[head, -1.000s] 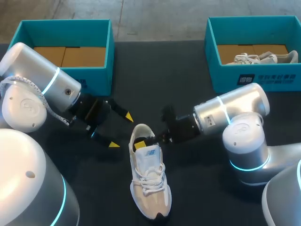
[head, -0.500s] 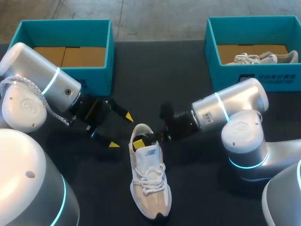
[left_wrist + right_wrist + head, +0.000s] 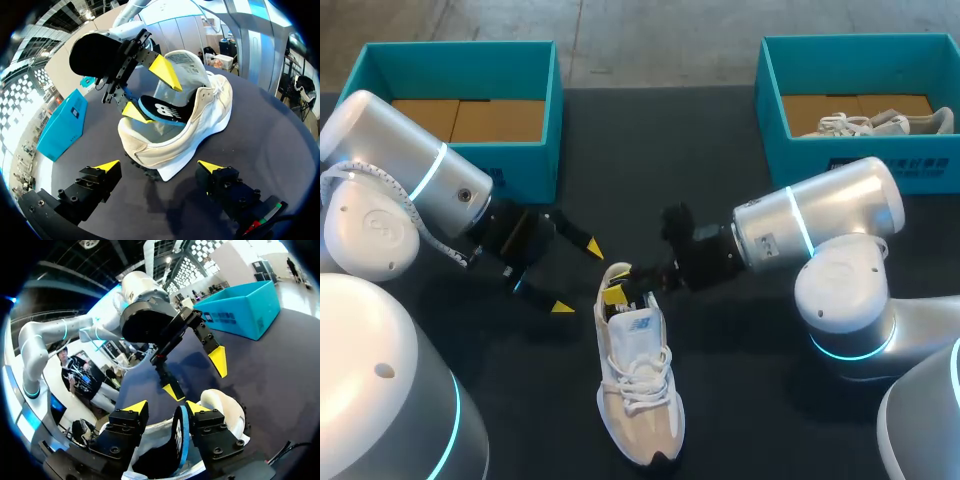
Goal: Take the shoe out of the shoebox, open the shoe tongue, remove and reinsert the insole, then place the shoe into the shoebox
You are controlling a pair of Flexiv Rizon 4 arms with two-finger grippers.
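A white and beige sneaker point(image 3: 638, 390) lies on the dark table, heel toward the far side. My right gripper point(image 3: 620, 283) sits at the heel opening, open. The dark insole point(image 3: 178, 437) with its blue edge stands on edge in the shoe between the fingers of the right gripper point(image 3: 166, 408), close to one finger and apart from the other. In the left wrist view the insole point(image 3: 162, 112) rests in the shoe point(image 3: 200, 120) under the right gripper point(image 3: 150, 92). My left gripper point(image 3: 577, 277) hangs wide open just left of the heel, holding nothing.
A teal shoebox point(image 3: 460, 60) with a cardboard floor stands at the back left. A second teal shoebox point(image 3: 860, 170) at the back right holds another pale shoe point(image 3: 880, 123). Bare dark tabletop surrounds the sneaker.
My right gripper's fingers have spread apart from shut, letting go of the insole, and the wrist has risen slightly. The left arm and the shoe have stayed put.
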